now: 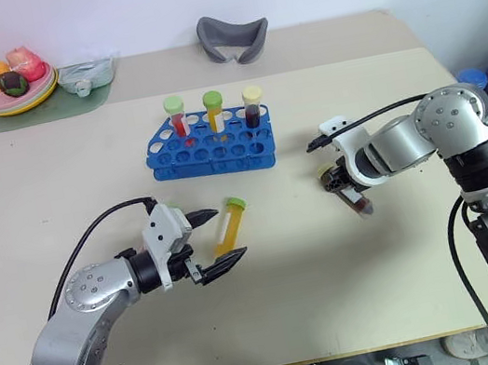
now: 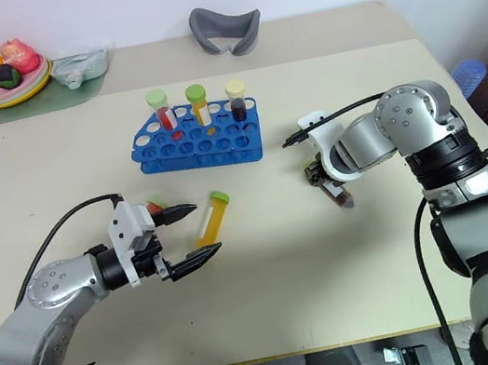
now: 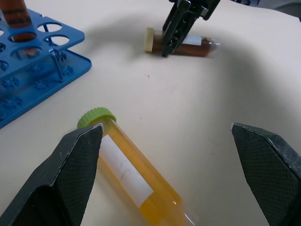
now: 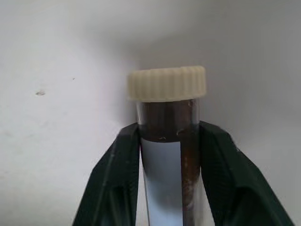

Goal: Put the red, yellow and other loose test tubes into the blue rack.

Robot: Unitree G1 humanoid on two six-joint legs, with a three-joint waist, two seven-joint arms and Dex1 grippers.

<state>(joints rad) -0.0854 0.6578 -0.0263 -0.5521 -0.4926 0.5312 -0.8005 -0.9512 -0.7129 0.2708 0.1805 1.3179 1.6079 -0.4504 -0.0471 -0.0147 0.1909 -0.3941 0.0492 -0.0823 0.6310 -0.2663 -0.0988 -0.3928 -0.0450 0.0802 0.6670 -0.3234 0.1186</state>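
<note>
The blue rack point(image 1: 211, 153) stands mid-table and holds three capped tubes: a red one point(image 1: 177, 117), an orange one point(image 1: 214, 112) and a dark one point(image 1: 253, 108). In front of it a yellow tube point(image 1: 230, 225) with a green cap lies on the table. My left gripper point(image 1: 231, 232) is open, one finger on each side of that tube, not touching it point(image 3: 127, 174). To the right lies a dark brown tube point(image 1: 357, 200) with a cream cap. My right gripper point(image 1: 338, 181) points down and is shut on this tube just below the cap point(image 4: 167, 84).
A plate of toy food point(image 1: 15, 90) on a green mat, with a clear bag point(image 1: 85, 75) beside it, sits at the back left corner. A grey curved object point(image 1: 232, 35) lies at the back edge. A cable runs along each arm.
</note>
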